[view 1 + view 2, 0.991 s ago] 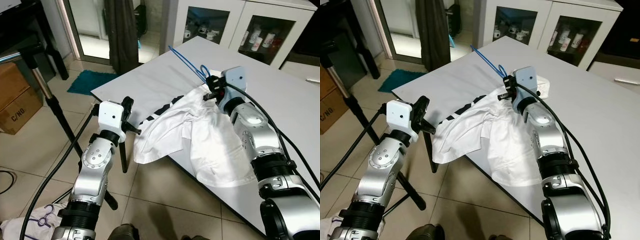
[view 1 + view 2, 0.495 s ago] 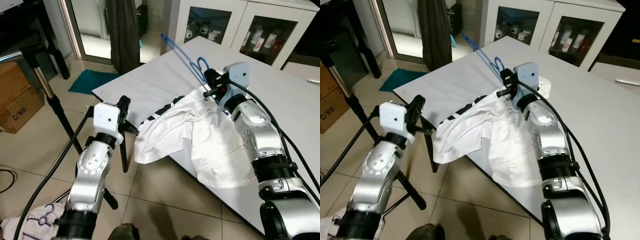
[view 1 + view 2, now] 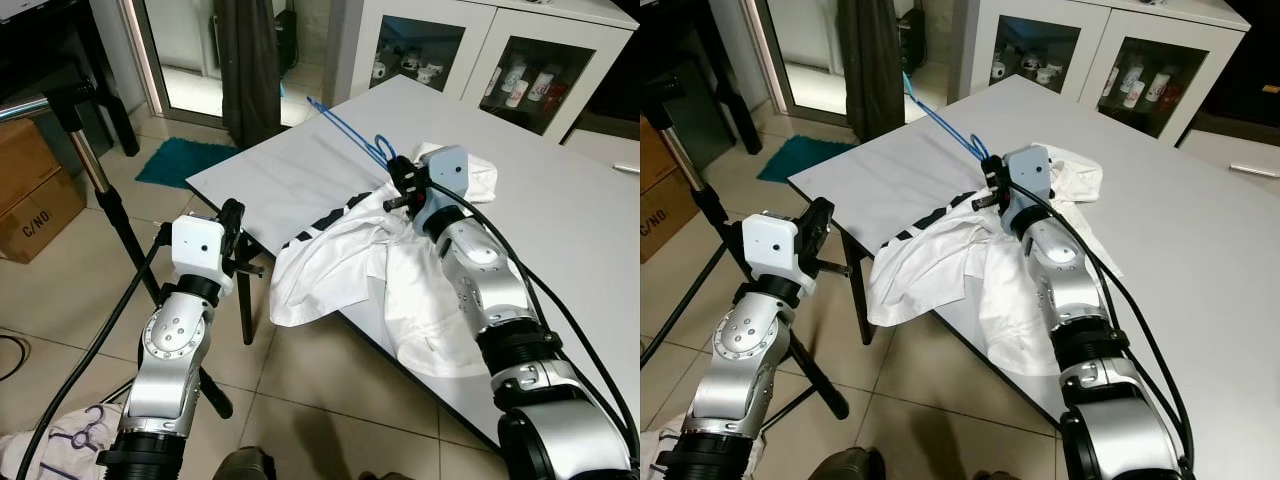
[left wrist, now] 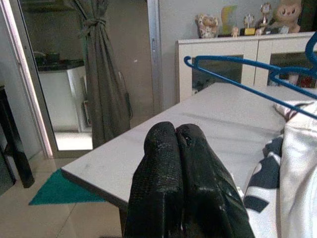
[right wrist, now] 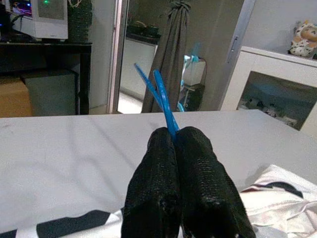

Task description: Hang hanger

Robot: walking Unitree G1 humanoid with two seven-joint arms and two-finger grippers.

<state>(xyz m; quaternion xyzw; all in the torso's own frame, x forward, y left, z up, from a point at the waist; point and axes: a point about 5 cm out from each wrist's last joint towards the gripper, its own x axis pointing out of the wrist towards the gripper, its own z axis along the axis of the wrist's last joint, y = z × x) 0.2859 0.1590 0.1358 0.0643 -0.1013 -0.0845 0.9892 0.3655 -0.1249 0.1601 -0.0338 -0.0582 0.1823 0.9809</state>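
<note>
Stand: a black-legged stand [image 3: 95, 180] rises off the worktop's left edge; its silver bar runs up and out of sight, and it may be the rail for hanging, though I cannot tell.
Left pincer: the left pincer [image 3: 237, 222] hangs off the near-left corner of the worktop [image 3: 300, 175], fingers pressed together on nothing, idle.
Shirt: a white shirt with dark stripes [image 3: 345, 260] is heaped at the near edge, part drooping over it.
Hanger: the blue wire hanger [image 3: 345, 130] slants up over the worktop's middle, just beyond the shirt, carrying no garment.
Right pincer: the right pincer [image 3: 983, 185], fingers clamped on the blue wire hanger at its hook end.
Cabinet: a white glass-fronted cabinet [image 3: 470, 50] stands past the far edge.
Progress: hanger grasped and raised; carrying it off the worktop and hooking it remain.
</note>
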